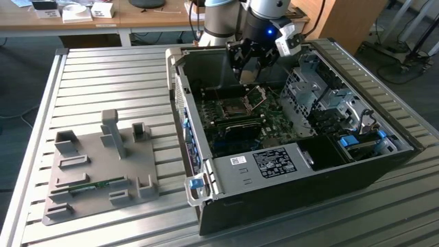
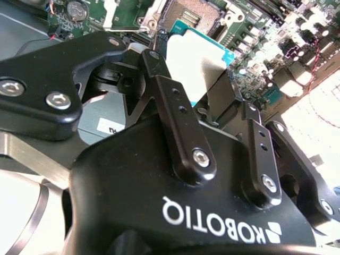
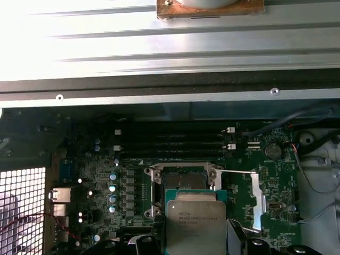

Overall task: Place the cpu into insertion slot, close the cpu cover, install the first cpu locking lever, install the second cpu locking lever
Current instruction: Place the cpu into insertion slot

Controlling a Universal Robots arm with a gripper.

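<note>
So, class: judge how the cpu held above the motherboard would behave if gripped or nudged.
Probably stiff: the cpu is a flat metal-topped plate. Perhaps slippery: the claw pinches only thin edges. Unlikely to roll, being flat and square.

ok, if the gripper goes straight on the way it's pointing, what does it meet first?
Probably the insertion slot, with the cpu in the gripper touching first; depth is unclear.
</note>
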